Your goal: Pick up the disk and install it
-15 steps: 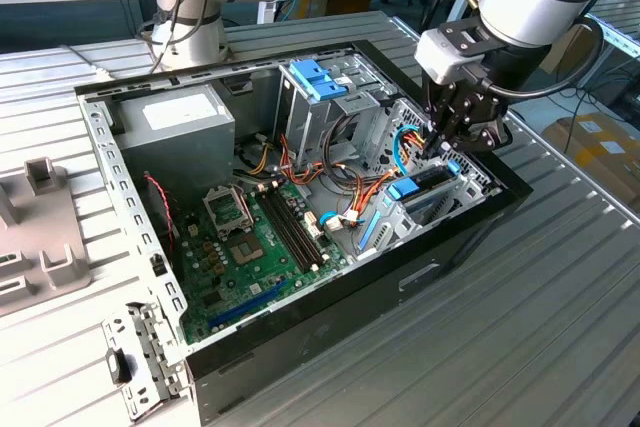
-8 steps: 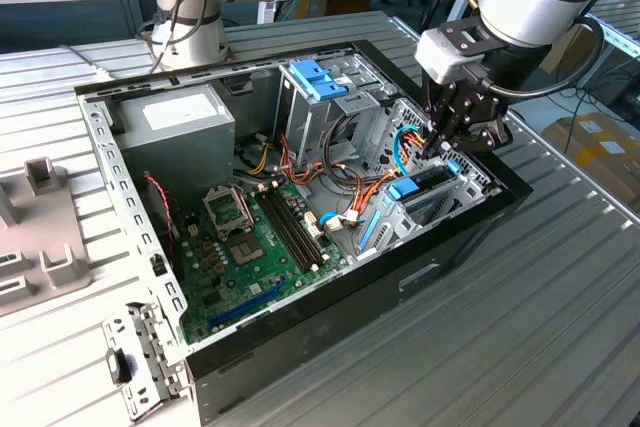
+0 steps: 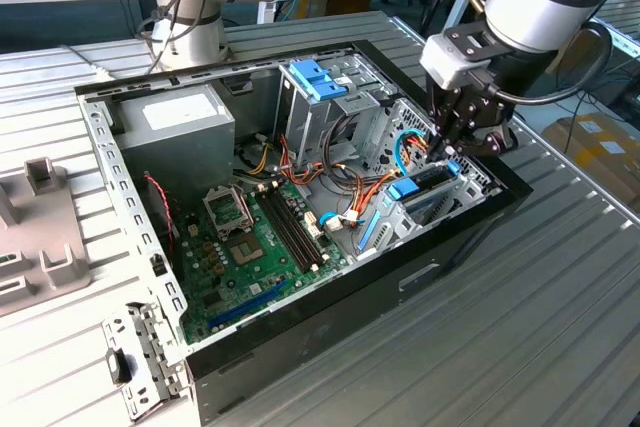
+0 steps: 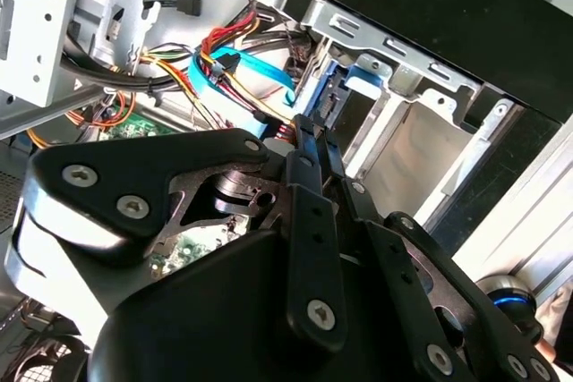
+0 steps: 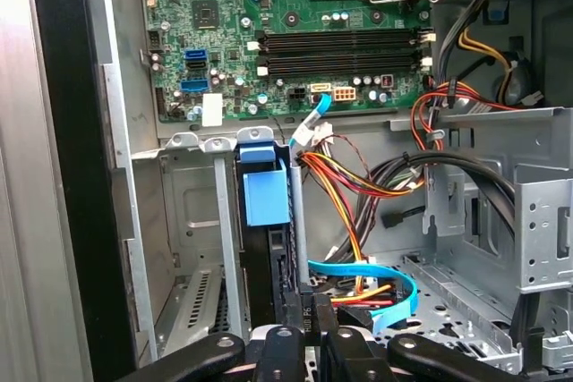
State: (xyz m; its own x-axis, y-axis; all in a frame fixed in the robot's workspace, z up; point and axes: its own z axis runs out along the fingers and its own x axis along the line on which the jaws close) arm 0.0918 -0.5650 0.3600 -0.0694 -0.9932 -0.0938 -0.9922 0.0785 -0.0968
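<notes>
Your pincer point(image 3: 447, 152) hangs inside the open computer case point(image 3: 330, 297), at the case corner nearest the table's point(image 3: 520, 347) edge on the exterior view's right; the arm comes down from above that edge.

The disk point(image 3: 425, 187) stands on edge in the low drive cage point(image 3: 470, 187) along the case's front wall; its blue end tab point(image 5: 266, 190) shows in the first wrist view, slotted between two cage rails; the dark body runs from that tab back toward the pincer.

Pincer fingers point(image 5: 309, 310) look drawn together on the disk's near end in both wrist views; the contact itself is partly hidden by the pincer's own linkage, but they are shut too close to be clamped across the disk.

Progress, as you can judge it: pick-up done; disk already entered in its bay and apparently most of the way in; whether it is fully seated you cannot tell; release already made.

Orange and yellow wiring point(image 5: 358, 181) and a thin blue cable point(image 5: 376, 275) lie just beside the bay.
</notes>
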